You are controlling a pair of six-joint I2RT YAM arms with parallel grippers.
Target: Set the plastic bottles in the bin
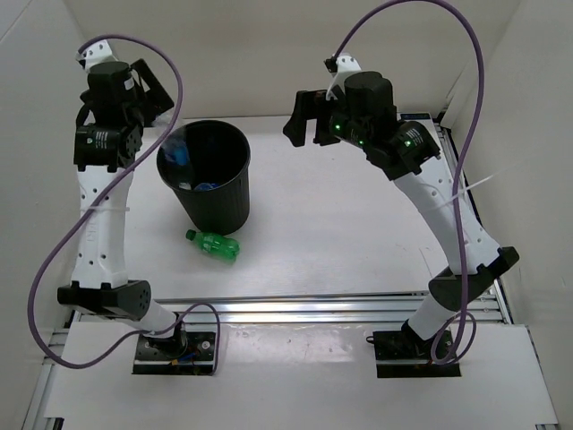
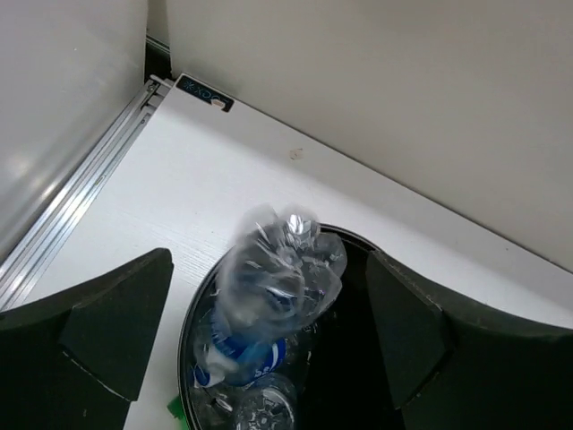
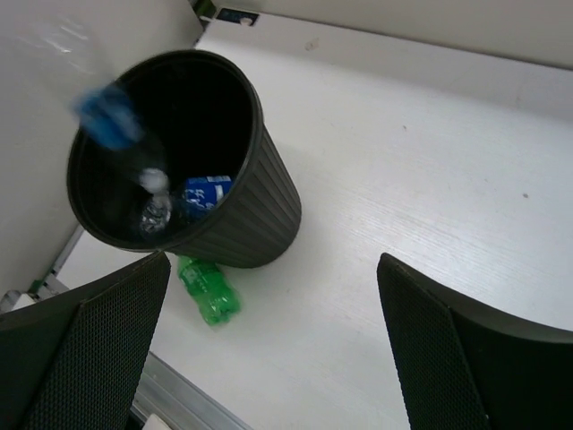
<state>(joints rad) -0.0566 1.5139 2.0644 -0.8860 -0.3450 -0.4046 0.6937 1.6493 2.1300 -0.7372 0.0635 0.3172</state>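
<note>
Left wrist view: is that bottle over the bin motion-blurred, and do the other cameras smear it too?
Left wrist: yes, the clear bottle above the bin is smeared. Right wrist: it shows only as a blue streak at the rim, while the green bottle is crisp. Top: a faint blue blur at the rim.

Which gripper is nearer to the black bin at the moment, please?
Left. The left gripper hangs open directly above the left side of the bin, looking down into it. The right gripper, also open, is off to the bin's right, clear of it.

Matt, ribbed black plastic bin
</note>
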